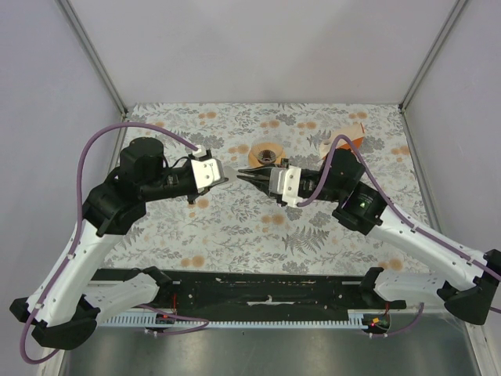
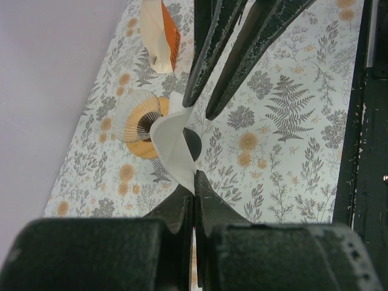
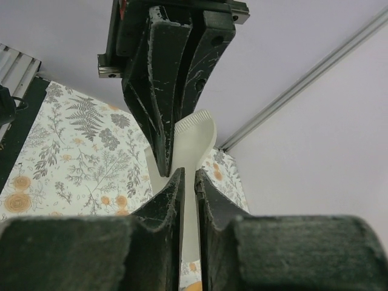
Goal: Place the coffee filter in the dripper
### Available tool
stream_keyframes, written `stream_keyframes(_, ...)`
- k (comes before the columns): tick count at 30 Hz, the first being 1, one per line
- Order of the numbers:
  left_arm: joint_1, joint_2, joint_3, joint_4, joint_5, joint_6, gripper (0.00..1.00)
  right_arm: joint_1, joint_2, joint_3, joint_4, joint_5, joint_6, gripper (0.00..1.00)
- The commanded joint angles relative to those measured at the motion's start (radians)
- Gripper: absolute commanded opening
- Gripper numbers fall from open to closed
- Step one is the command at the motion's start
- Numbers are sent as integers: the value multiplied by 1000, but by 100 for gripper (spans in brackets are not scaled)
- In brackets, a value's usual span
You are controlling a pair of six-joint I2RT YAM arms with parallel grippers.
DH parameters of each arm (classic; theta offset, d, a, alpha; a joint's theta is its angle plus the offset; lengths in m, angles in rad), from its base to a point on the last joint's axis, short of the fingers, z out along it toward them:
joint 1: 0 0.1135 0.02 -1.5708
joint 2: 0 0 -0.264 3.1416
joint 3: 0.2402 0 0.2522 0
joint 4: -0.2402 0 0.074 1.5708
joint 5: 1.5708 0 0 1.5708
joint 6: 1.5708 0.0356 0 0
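Observation:
My left gripper is shut on the lower corner of the coffee filter, a thin white paper fan held in the air. My right gripper faces it tip to tip. Its jaws stand a narrow gap apart, at the filter's other edge. I cannot tell whether they touch the paper. The dripper, a clear ribbed funnel on an orange-brown ring, sits on the table just behind the two grippers, below the filter.
An orange-and-white box lies at the back right, behind the right arm. The floral tablecloth covers the table. Grey walls and metal frame posts enclose the back and sides.

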Motion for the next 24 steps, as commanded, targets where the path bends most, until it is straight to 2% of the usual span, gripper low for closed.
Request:
stream_keyframes(1, -7, 3, 40, -8, 11, 41, 2, 6, 8, 52, 8, 33, 19, 20)
stream_keyframes(11, -10, -1, 38, -6, 9, 44, 2, 7, 34, 71, -35, 9, 9, 34)
stream_keyframes(18, -10, -3, 38, -6, 8, 44, 2, 7, 49, 96, -71, -10, 4, 49)
stream_keyframes(24, -11, -1, 38, -6, 5, 46, 2, 7, 61, 116, -87, -21, 1, 56)
